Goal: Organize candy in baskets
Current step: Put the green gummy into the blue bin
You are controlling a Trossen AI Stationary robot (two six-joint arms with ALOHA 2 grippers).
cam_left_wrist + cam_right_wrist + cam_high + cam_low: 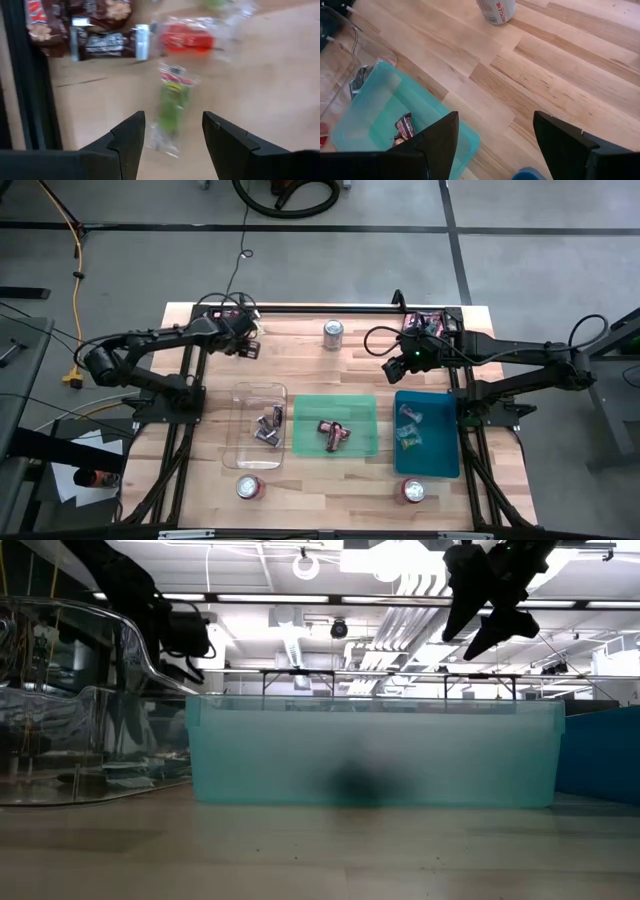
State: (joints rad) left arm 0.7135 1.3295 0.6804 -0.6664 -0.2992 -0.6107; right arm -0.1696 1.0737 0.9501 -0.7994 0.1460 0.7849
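I see the left gripper (172,135) at the far left corner of the table (350,490), beside a small heap of candy (236,315). Its fingers (131,135) are released, and nothing is between them yet. Through its wrist camera I see a green sweet (172,102) lying on the wood just in front of the open jaws. Behind it lies a red sweet (187,39), and dark brown bars (107,42) lie near the black frame (30,85).

The right gripper (492,140) is up in the air above the far right part of the table, near a second heap (425,320) of candy. Its jaws are also released and hold nothing. Below it I see bare wood and one corner of the green basket (365,105).

The three baskets stand in a row in the middle of the table. The clear basket (258,390) is on the left and has dark sweets (268,427) inside. The green one is in the middle and has maroon sweets (333,433) inside. The blue basket (427,460) is on the right and holds pale sweets (409,428).

A silver can (333,334) stands at the far edge between the arms. Two red cans (249,487) stand at the near edge, one in front of the clear basket and one in front of the blue one.
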